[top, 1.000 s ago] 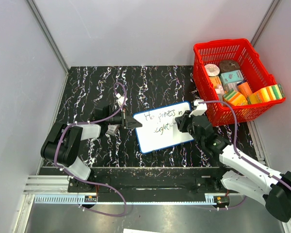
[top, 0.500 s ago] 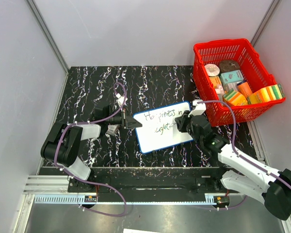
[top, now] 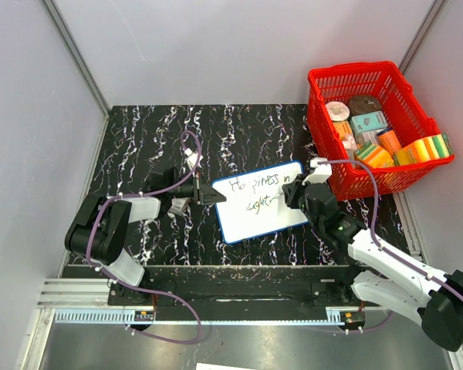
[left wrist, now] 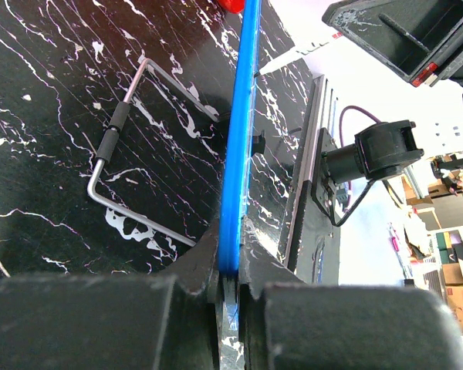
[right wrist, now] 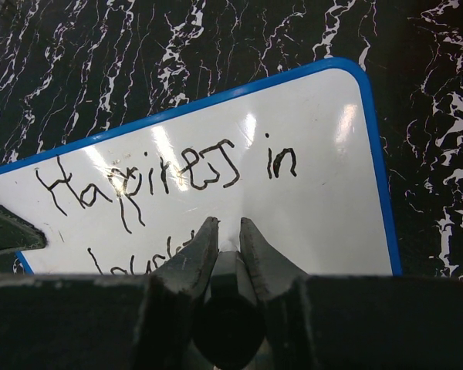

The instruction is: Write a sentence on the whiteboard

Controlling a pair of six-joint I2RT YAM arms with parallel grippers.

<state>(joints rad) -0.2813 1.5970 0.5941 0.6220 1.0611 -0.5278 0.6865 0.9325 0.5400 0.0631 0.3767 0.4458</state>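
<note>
The whiteboard is held tilted above the black marble table, white with a blue rim. The sentence reads "Happiness in" with a second line below it. My left gripper is shut on the board's left edge; in the left wrist view the blue rim sits pinched between the fingers. My right gripper is shut on a white marker, tip down over the board just under the sentence, at the end of the second line. The tip itself is hidden.
A red basket full of small packages stands at the back right, close to the board's right corner. A bent metal wire stand with a black grip lies on the table under the board. Grey walls enclose the table.
My right gripper with the marker has shifted very slightly to the right over the second line. The left gripper and the board have not moved.
</note>
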